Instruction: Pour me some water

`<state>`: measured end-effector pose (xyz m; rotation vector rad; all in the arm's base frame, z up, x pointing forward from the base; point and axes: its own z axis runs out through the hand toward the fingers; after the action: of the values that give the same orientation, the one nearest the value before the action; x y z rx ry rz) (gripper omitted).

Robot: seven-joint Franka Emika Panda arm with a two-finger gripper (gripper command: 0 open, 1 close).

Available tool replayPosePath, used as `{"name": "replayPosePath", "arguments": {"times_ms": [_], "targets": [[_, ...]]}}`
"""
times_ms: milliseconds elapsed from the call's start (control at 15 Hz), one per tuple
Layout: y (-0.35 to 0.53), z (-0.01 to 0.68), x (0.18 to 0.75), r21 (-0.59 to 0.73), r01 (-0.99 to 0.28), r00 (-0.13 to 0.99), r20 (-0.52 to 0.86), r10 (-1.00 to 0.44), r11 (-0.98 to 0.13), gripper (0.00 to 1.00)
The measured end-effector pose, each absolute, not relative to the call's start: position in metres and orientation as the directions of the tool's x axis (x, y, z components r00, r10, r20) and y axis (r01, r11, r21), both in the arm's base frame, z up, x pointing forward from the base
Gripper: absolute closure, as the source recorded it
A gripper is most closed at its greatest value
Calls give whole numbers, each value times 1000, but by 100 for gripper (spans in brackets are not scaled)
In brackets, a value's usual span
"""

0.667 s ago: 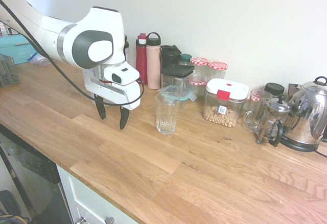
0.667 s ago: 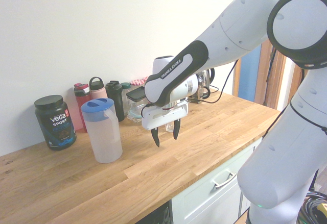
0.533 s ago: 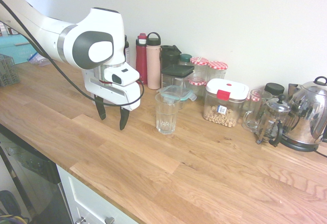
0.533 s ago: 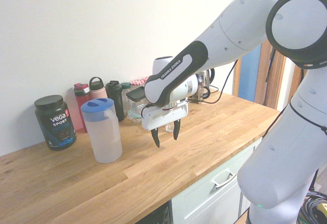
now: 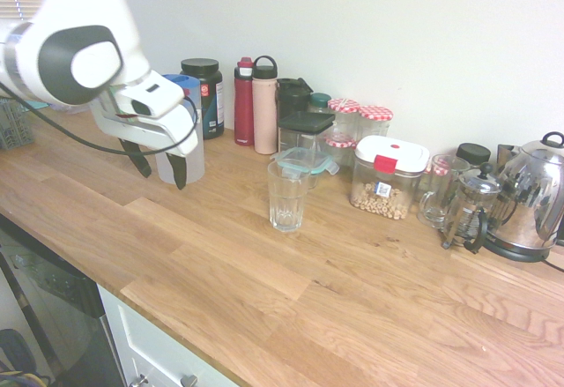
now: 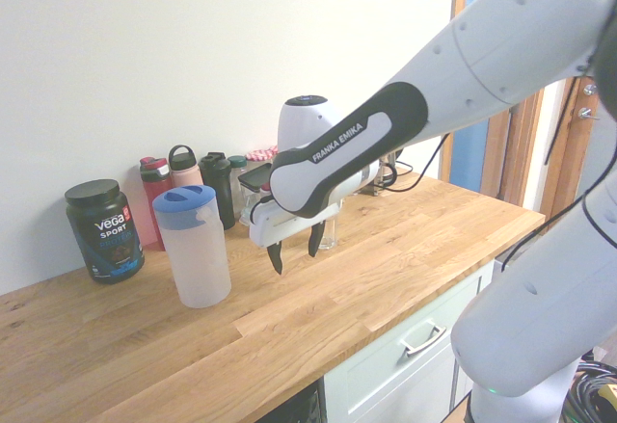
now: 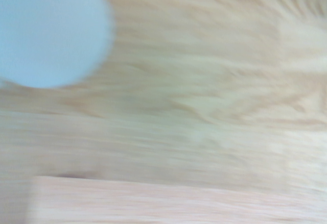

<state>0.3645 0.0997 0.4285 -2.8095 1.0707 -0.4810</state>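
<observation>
A frosted water jug with a blue lid (image 6: 194,247) stands on the wooden counter; the arm partly hides the jug (image 5: 189,145) in the first exterior view. My gripper (image 6: 293,248) hangs open well above the counter, a short way to the side of the jug and apart from it, holding nothing. The same open gripper (image 5: 160,165) stands right in front of the jug in the first exterior view. An empty clear drinking glass (image 5: 287,195) stands further along the counter. The blurred wrist view shows the jug's pale blue lid (image 7: 48,30) over wood grain.
Along the wall stand a black protein tub (image 6: 104,229), red and pink bottles (image 5: 254,103), jars with checked lids (image 5: 359,122), a food container with a white lid (image 5: 386,176), a French press (image 5: 472,207) and a steel kettle (image 5: 529,196). The counter's front edge (image 5: 167,316) runs near.
The arm has swung from beside the glass towards the jug. The jaws have stayed open and empty.
</observation>
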Motion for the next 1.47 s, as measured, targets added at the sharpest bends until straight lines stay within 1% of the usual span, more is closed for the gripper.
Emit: {"name": "replayPosePath", "arguments": {"times_ms": [200,333,533,733,800,1067,1467], "targets": [[138,460,341,-270,-577,688,348,-637,-771,0],[159,472,337,-327,-541,665,398,-632,-775,0],[173,484,350,-392,-515,634,424,-647,-762,0],[183,489,374,-408,-492,624,451,-638,-769,0],[185,487,384,-404,-488,627,455,-633,-774,100],[199,471,416,-397,-488,642,441,-628,-777,100],[207,470,425,-398,-495,627,451,-635,-772,100]]}}
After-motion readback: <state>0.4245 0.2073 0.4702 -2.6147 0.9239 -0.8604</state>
